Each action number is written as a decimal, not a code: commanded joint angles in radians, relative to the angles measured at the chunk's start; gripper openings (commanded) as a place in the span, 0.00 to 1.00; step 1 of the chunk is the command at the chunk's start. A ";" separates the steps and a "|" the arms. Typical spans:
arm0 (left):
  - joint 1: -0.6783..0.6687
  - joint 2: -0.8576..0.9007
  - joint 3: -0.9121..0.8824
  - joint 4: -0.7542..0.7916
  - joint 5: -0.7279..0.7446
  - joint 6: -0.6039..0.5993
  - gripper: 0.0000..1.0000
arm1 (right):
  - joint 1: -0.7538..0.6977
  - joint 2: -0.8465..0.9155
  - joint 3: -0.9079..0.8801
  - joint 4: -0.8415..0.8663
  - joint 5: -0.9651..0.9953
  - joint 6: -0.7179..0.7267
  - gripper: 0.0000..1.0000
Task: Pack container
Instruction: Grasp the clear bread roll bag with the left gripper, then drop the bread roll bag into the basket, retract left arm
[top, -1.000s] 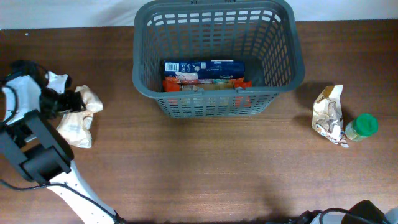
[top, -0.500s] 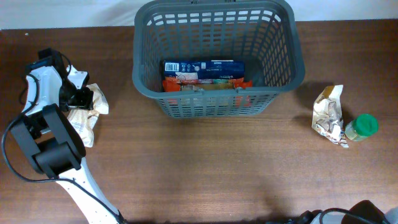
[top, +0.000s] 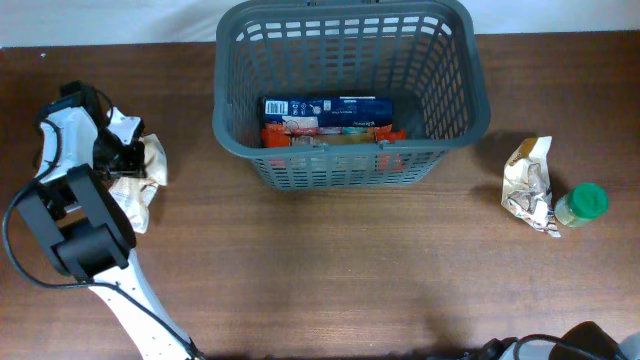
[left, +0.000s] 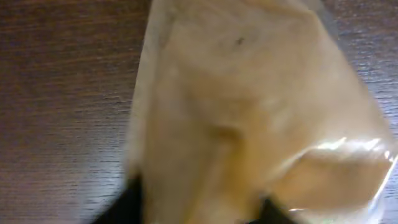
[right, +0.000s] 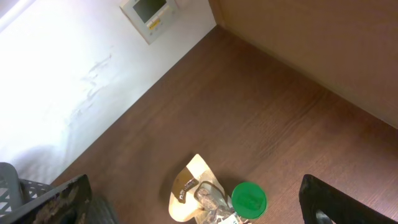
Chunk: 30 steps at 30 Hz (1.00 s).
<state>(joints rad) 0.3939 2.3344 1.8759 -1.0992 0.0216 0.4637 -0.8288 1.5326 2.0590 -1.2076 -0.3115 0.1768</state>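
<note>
Container: the container (top: 345, 172) stands with its long axis running left to right, and a blue box (top: 328, 106) lies inside it.
Left gripper: your left gripper (top: 120, 158) is well to the container's left, at a tan pouch (top: 152, 160) that fills its wrist view. The jaws are closing on it.
Right gripper: your right gripper (right: 196, 199) is spread wide and holds nothing.
Coming move: the container lies to the right of your left jaws, and your left arm is the nearer one to this pouch.
Container's right: a crinkled bag (top: 527, 180) and a green-lidded jar (top: 583, 203) suit your right arm.
</note>
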 joint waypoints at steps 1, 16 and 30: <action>-0.003 0.100 -0.034 -0.028 -0.009 0.016 0.02 | -0.003 0.002 0.004 0.000 0.009 -0.005 0.99; -0.126 0.074 1.265 -0.573 0.098 -0.138 0.02 | -0.003 0.002 0.004 -0.001 0.009 -0.005 0.99; -0.676 -0.179 1.242 -0.308 0.114 0.487 0.02 | -0.003 0.002 0.004 -0.001 0.009 -0.005 0.99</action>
<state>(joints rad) -0.1520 2.1868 3.1214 -1.4181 0.1158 0.6670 -0.8288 1.5326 2.0590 -1.2079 -0.3115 0.1768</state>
